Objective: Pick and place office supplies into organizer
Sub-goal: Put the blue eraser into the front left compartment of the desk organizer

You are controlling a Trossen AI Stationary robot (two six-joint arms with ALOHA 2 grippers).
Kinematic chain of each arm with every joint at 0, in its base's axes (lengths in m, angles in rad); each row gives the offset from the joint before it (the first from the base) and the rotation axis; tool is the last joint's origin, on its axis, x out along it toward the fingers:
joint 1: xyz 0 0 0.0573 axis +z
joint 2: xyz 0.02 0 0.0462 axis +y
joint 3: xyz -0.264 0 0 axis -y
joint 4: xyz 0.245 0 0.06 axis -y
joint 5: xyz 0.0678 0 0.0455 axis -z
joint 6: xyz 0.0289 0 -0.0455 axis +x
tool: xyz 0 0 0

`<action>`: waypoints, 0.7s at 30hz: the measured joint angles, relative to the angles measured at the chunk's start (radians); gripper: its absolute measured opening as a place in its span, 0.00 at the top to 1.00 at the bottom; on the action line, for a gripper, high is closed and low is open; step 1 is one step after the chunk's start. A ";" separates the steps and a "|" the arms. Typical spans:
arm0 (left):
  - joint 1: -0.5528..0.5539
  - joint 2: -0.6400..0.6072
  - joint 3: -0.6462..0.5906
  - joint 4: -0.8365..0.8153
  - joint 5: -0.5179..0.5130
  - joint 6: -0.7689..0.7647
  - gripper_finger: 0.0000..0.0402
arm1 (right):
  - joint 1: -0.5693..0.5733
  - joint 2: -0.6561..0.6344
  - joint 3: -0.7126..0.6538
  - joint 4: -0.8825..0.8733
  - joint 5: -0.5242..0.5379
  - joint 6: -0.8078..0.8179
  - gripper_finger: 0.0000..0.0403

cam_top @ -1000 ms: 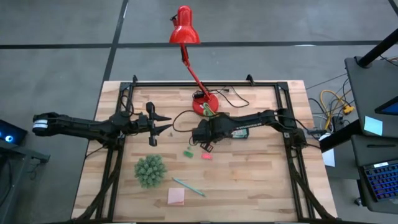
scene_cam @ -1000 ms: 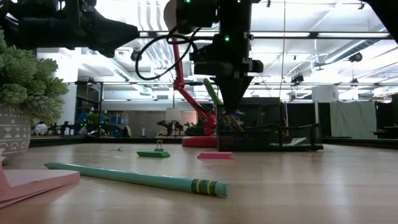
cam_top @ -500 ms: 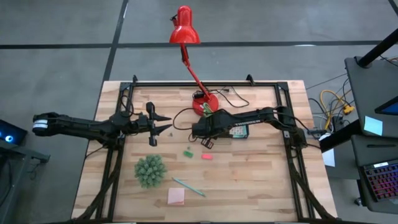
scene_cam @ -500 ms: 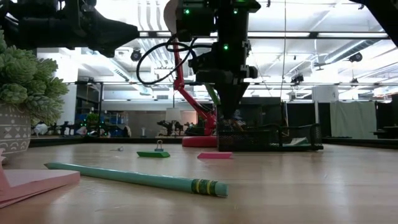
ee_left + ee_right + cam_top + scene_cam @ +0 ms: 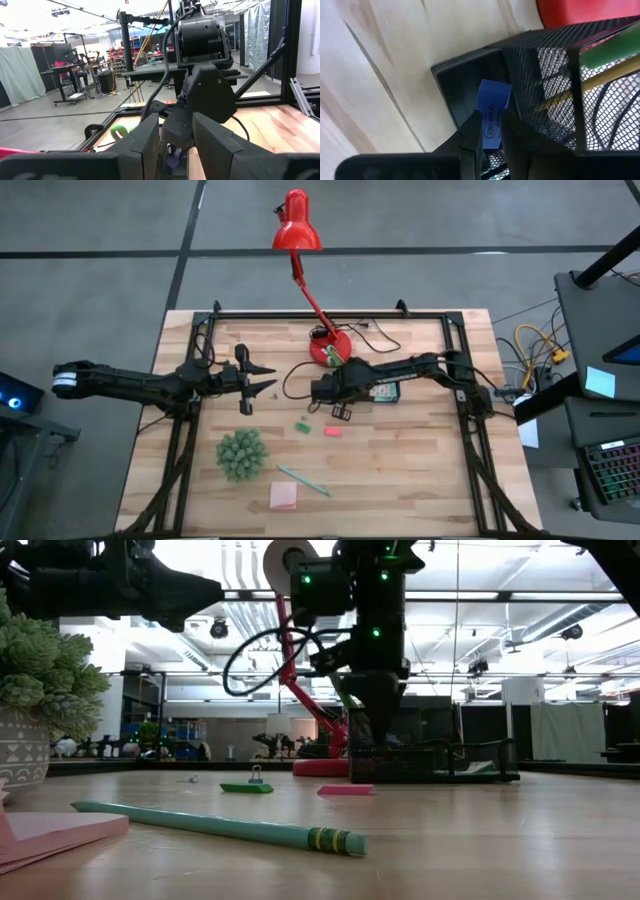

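High view – right gripper [image 5: 342, 412]: hangs over the bench [image 5: 420, 470] at the near-left corner of the black organizer [image 5: 385, 392], just in front of the red lamp base [image 5: 330, 348].
High view – left gripper [image 5: 247, 380]: waits well to the left, above bare wood, jaws parted and holding nothing.
High view – loose supplies: green piece [image 5: 302, 425] and red-pink piece [image 5: 333, 431] lie just in front of the right gripper; teal pen [image 5: 303, 480] and pink sticky pad [image 5: 283, 497] sit nearer the front edge, beside the fuzzy green ball [image 5: 241, 454].
Low view – organizer [image 5: 400, 762]: mesh walls stand behind the red-pink piece [image 5: 345, 789]; the right arm drops straight down in front of it.
Low view – foreground: teal pen [image 5: 215, 824] lies flat and untouched.
Left wrist view: looks across at the right arm; nothing is between the left jaws.
Right wrist view – jaws: closed on a small blue eraser-like piece [image 5: 493, 113], hanging over the organizer's open low tray.
Right wrist view – contents: the tall mesh cup beside it holds a wooden pencil [image 5: 585, 86] and something green-handled [image 5: 612, 49]; the low tray looks empty.
Risk: the piece sits near the mesh wall; released off-centre, it could catch the rim and fall onto the bench.
Risk: lowering further might make the jaws bump the mesh and shove the light organizer.
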 joint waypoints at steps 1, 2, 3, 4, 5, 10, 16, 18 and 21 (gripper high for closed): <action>0.000 0.000 0.000 0.000 0.000 0.000 0.73 | 0.000 0.000 -0.006 0.000 0.011 -0.013 0.87; 0.000 0.000 0.000 0.000 0.000 0.000 0.73 | 0.000 0.000 -0.011 0.001 0.018 -0.025 0.87; 0.000 0.000 0.000 0.000 0.000 0.000 0.73 | 0.000 0.000 -0.015 0.001 0.018 -0.040 0.87; 0.000 0.000 0.000 0.000 0.000 0.000 0.73 | 0.000 0.000 -0.016 0.001 0.020 -0.055 0.87; 0.000 0.000 0.000 0.000 0.000 0.000 0.73 | 0.000 0.000 -0.016 0.003 0.023 -0.068 0.87; 0.000 0.000 0.000 0.000 0.000 0.000 0.73 | -0.001 0.000 -0.016 0.019 0.028 -0.155 0.87; 0.000 0.000 0.000 0.000 0.000 0.000 0.73 | -0.002 0.000 -0.016 0.051 0.028 -0.235 0.87; 0.000 0.000 0.000 0.000 0.000 0.000 0.73 | -0.004 0.000 -0.016 0.053 0.028 -0.256 0.87; 0.000 0.000 0.000 0.000 0.000 0.000 0.73 | -0.006 0.000 -0.016 0.053 0.019 -0.274 0.87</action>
